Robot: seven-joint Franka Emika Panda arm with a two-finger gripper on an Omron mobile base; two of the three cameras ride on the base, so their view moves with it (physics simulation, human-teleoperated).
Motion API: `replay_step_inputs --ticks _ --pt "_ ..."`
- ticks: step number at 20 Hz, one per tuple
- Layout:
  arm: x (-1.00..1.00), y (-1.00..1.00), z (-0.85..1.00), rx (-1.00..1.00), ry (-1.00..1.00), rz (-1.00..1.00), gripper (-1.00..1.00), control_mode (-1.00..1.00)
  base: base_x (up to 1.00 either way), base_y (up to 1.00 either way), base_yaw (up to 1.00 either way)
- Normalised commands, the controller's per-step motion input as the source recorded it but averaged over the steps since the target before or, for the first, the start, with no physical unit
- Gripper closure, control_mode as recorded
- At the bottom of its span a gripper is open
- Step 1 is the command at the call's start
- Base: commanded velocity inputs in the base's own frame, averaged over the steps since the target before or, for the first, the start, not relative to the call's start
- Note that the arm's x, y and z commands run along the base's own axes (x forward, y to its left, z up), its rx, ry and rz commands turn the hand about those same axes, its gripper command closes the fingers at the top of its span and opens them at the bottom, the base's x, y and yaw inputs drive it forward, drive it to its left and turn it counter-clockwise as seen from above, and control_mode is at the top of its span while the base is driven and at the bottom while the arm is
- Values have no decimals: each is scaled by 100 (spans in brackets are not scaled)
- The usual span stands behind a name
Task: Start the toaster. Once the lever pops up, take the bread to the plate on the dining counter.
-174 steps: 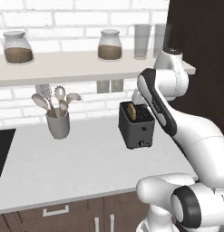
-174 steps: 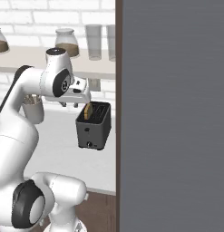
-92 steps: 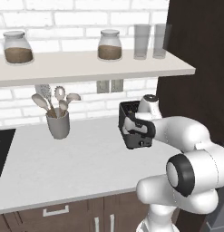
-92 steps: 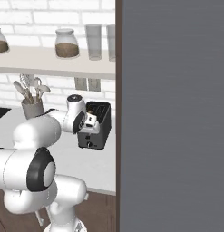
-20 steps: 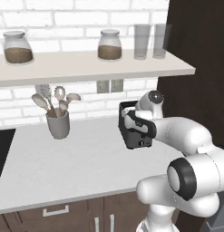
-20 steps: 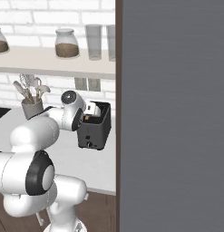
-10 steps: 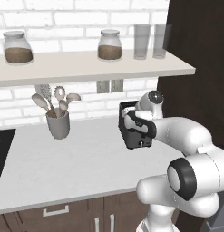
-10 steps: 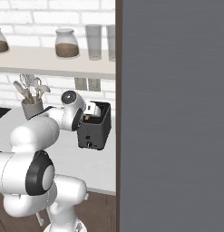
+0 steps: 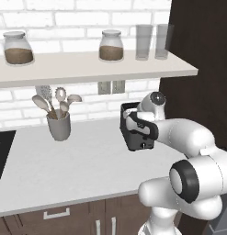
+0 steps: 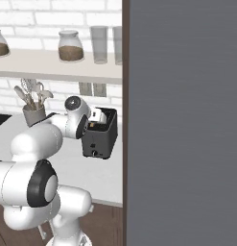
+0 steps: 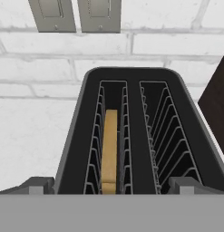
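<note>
Hand (image 11: 111, 186) wide open over toaster (image 11: 131, 131), bread (image 11: 109, 152) in its left slot.

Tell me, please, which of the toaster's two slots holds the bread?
In the hand view it is the left slot of the toaster: the bread stands on edge inside it, while the right slot shows bare wire guides.

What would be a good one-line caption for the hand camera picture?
Looking down into the black toaster: the bread sits in its left slot, right slot empty, open gripper poised just above.
</note>
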Motion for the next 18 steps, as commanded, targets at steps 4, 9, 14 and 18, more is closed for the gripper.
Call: replay_step_inputs --ticks 4,9,14,18 --pt "0 0 0 0 0 0 -100 -100 0 0 0" --pt "0 0 0 0 0 0 -100 -100 0 0 0" --pt "0 0 0 0 0 0 -100 -100 0 0 0" --pt "0 0 0 0 0 0 -100 -100 0 0 0"
